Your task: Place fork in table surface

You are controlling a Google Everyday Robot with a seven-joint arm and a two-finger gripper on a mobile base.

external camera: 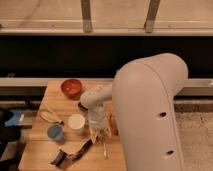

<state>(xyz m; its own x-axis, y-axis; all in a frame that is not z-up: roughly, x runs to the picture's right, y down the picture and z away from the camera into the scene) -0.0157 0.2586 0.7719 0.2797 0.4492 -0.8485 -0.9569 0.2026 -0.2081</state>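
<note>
Fork (pixel 105 149): lies on the surface (pixel 55 100) near the front edge. Gripper (pixel 100 133): just at the fork's 12 o'clock, jaws apart, holding nothing. Black-handled tool (pixel 70 152) at 9 o'clock; white cup (pixel 76 123) at 10 o'clock.

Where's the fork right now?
Camera view: the fork is near the front edge of the table surface, just below the gripper, beside the black-handled tool.

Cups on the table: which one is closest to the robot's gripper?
The white cup, just left of the gripper near the fork; the blue cup sits farther left.
</note>
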